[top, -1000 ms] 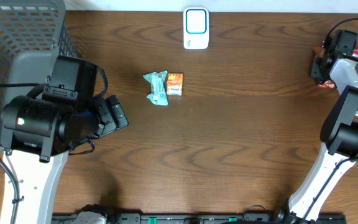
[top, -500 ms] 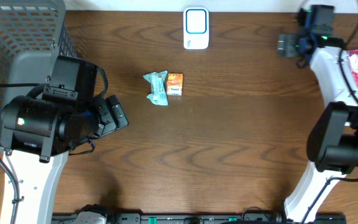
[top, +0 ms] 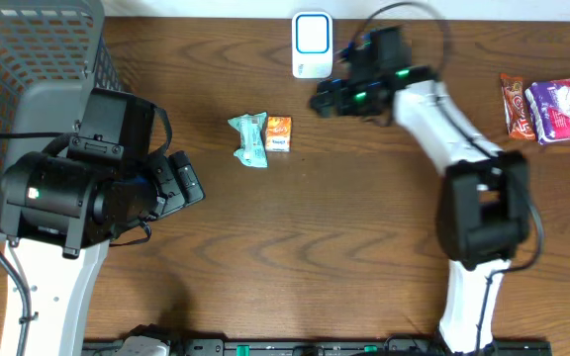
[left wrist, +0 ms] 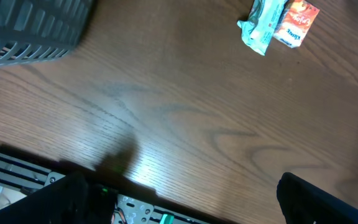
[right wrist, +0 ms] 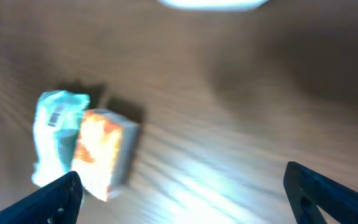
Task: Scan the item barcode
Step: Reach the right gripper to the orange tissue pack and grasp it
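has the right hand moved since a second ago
Yes. In the overhead view the right hand has swung left, away from the snack packets at the right edge, and is now just below-right of the white scanner.

a small white scanner (top: 312, 44) with a blue-framed face is set flat at the far edge of the wooden table (top: 364, 227). nearer the middle, a crumpled teal packet (top: 249, 138) is laid flat. a small orange box (top: 279, 133) is laid against its right side, apparently touching. both are placed apart from the scanner, nearer than it and slightly left.
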### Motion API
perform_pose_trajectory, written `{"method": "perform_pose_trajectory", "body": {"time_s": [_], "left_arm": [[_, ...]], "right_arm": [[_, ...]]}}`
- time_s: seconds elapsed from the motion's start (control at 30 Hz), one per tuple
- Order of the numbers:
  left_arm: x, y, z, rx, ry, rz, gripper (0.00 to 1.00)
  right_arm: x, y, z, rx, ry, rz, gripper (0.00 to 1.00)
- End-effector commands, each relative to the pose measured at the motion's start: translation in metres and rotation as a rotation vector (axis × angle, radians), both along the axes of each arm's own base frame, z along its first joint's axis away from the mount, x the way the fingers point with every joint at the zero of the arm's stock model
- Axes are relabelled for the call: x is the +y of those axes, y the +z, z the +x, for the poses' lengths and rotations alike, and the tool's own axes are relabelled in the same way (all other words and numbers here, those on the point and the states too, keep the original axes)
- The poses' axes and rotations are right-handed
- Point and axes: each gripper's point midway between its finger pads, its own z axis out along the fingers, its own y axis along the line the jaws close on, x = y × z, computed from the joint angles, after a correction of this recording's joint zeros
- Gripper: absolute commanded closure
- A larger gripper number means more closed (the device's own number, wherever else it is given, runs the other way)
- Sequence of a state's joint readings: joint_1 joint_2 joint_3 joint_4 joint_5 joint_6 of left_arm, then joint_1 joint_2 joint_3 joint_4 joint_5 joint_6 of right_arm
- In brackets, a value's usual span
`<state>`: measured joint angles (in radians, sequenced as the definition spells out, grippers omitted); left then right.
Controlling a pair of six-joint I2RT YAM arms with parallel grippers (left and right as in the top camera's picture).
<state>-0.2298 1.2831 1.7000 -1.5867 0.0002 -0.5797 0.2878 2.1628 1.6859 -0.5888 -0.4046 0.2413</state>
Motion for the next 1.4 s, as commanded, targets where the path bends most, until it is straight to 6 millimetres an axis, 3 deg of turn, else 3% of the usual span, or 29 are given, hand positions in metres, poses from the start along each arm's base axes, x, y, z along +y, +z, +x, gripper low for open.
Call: {"method": "perform_pose_trajectory", "body": {"time_s": [0.0,0.2,0.33,0.53,0.6,0.7,0.8,0.83,0.97,1.13,1.23,1.37], "left_arm": [[0.003,0.0,0.001,0.001,0.013,0.01,0.02],[0.003,0.0,0.001,0.001,0.013,0.01,0.02],[0.003,0.0,0.001,0.001,0.013,0.01,0.02],[0.003,0.0,0.001,0.001,0.013,0.01,0.02],[0.003,0.0,0.001,0.001,0.013,0.01,0.02],[0.003,0.0,0.001,0.001,0.013,0.01,0.02],[0.003,0.0,0.001,0.001,0.013,0.01,0.02],[0.003,0.0,0.001,0.001,0.013,0.01,0.02],[0.003,0.0,0.001,0.001,0.013,0.01,0.02],[0.003,0.0,0.001,0.001,0.013,0.01,0.02],[0.003,0.0,0.001,0.001,0.013,0.01,0.02],[0.003,0.0,0.001,0.001,0.013,0.01,0.02]], "right_arm": [[0.026,-0.03,-0.015,0.144,-0.096,0.049,0.01],[0.057,-0.054,-0.029,0.202,-0.094,0.056,0.01],[0.064,-0.063,-0.036,0.249,-0.121,0.061,0.19],[0.078,-0.088,-0.045,0.281,-0.114,0.05,0.28],[0.081,-0.1,-0.047,0.304,-0.129,0.05,0.42],[0.082,-0.114,-0.05,0.34,-0.158,0.05,0.71],[0.078,-0.117,-0.052,0.361,-0.163,0.048,0.93],[0.075,-0.114,-0.052,0.366,-0.165,0.05,0.99],[0.073,-0.086,-0.05,0.374,-0.064,0.169,0.99],[0.069,-0.016,-0.054,0.324,0.217,0.508,0.99],[0.054,0.024,-0.064,0.213,0.423,0.733,0.99],[0.028,0.021,-0.07,0.182,0.435,0.729,0.99]]}}
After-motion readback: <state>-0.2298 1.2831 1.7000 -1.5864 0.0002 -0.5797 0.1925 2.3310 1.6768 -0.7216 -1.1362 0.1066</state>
